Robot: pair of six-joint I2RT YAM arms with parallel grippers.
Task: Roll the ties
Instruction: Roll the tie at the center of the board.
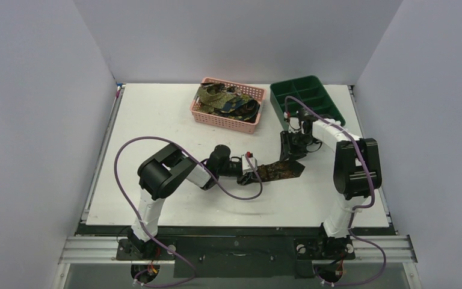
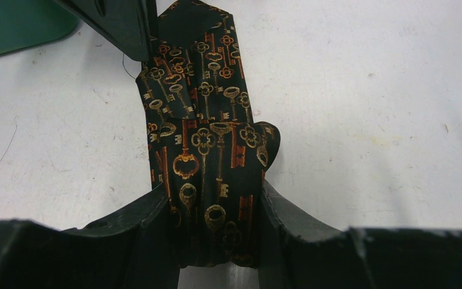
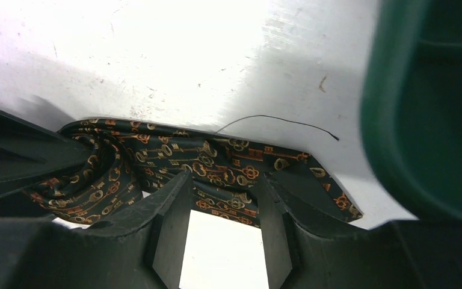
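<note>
Now the left pincer [image 2: 213, 195] clamps the tie [image 2: 198, 120] mid-roll; the right pincer [image 3: 222, 189], parted, should grip its free end.

What the white surface [image 1: 156, 120] carries

We see a pink mesh basket [image 1: 224, 121] standing at the far edge near the middle. A dark green compartment tray [image 1: 304, 93] sits just beside it to the right, set at a slant. Closer to the near edge and right of centre, a black key-patterned tie [image 1: 281, 171] is held partly folded in the left pincer, well apart from the basket. We also make out a thin dark thread [image 3: 277, 118] lying loose beside the tie, and faint scuffs and scratches across the white top.
</note>
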